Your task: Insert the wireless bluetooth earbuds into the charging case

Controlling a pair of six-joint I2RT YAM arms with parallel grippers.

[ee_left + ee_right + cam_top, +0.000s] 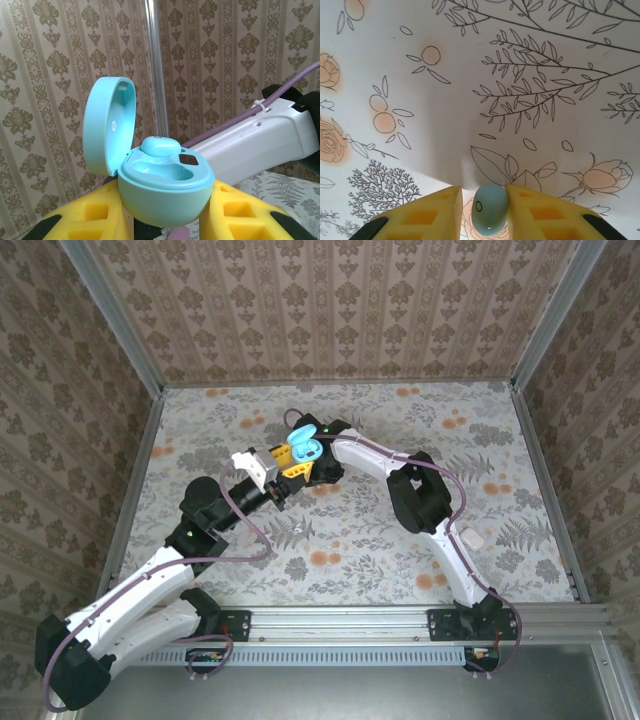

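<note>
With left pincer [167, 216] clamped on open case [165, 192], close right pincer [485, 210] around earbud lying on table

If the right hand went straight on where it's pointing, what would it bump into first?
Most likely the flowery table. The right hand, closing around a light blue earbud, points at that printed surface with nothing seen between; how far away is hard to tell.

Charging case [167, 187] sits in the left tool [167, 216], lid [107, 125] at frame left, one earbud [160, 146] inside; another earbud [490, 208] lies between the right tool's fingers, on the surface [470, 75].
</note>
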